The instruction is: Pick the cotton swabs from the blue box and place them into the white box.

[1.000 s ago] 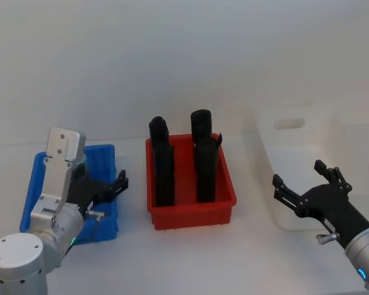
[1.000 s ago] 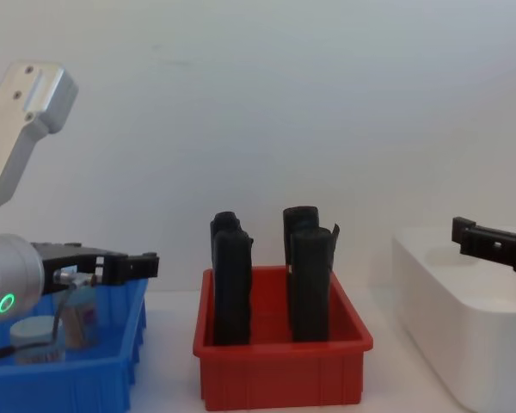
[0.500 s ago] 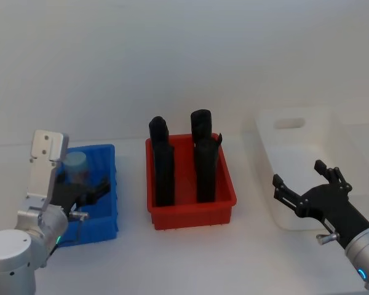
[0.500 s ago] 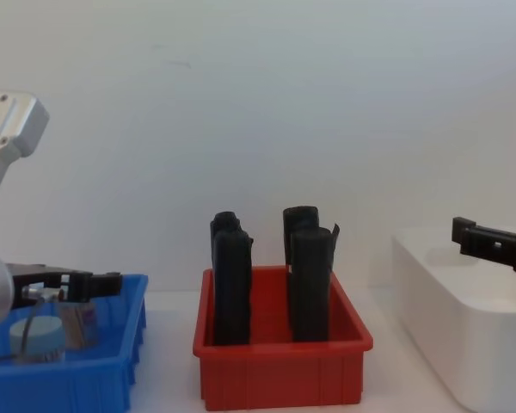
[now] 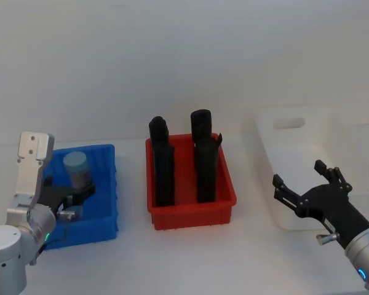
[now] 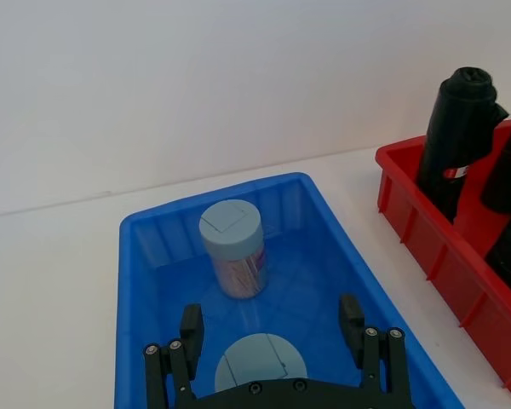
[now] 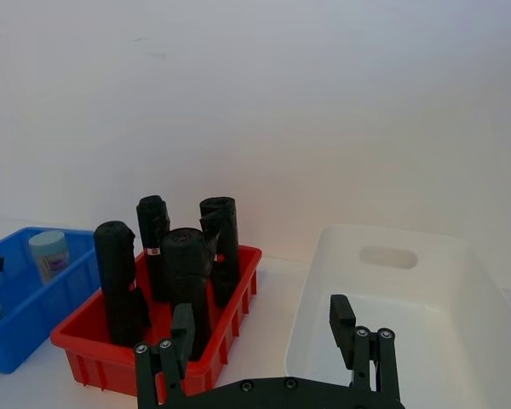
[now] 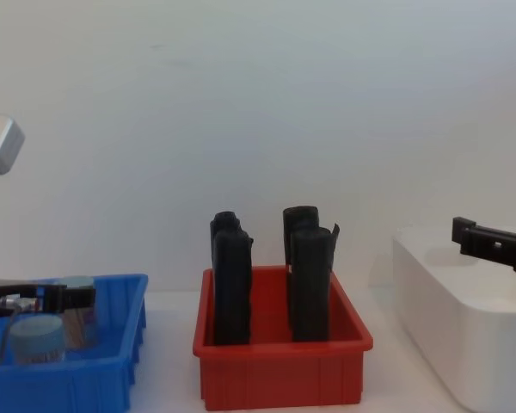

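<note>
The left tool (image 6: 271, 317) has moved left and down into the ribbed blue plastic box (image 6: 157, 251), spread wide astride the nearer clear pale-lidded swab jar (image 6: 261, 368): best to centre, sink below the lid, then squeeze; the right tool (image 5: 297, 172) idles wide by the glossy white plastic tub (image 5: 307, 144).

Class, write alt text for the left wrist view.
The open left hand hangs over a cotton swab jar in the blue box; a second jar stands upright farther in. A red bin of black upright objects sits alongside.
</note>
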You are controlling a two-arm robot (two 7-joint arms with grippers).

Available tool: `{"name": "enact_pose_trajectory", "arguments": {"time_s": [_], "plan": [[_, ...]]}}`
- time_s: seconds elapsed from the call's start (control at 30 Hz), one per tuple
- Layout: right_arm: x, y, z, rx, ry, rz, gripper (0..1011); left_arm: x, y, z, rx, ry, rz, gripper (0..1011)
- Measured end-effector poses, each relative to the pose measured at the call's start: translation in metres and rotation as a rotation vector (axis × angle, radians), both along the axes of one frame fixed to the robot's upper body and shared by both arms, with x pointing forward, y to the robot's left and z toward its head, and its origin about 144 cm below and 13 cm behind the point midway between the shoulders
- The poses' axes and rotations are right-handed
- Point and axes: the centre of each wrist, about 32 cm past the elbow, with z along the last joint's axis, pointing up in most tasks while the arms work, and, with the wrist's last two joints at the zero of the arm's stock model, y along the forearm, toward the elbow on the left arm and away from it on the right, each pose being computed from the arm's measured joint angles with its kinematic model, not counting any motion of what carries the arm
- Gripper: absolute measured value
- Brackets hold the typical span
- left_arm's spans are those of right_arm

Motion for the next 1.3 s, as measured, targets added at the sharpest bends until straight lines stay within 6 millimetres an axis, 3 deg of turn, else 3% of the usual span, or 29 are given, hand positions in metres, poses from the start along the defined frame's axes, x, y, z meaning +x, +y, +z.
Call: {"name": "enact_pose_trajectory", "arguments": {"time_s": [0.97, 1.3], "plan": [[0.000, 0.000, 0.000, 0.000, 0.000, 0.000, 1002, 0.010, 0.022, -0.019, -0.096, 0.058, 0.036, 1000], [0.000, 0.000, 0.000, 0.000, 0.000, 0.000, 1002, 0.009, 0.025, -0.024, -0.114, 0.067, 0.036, 784]]}}
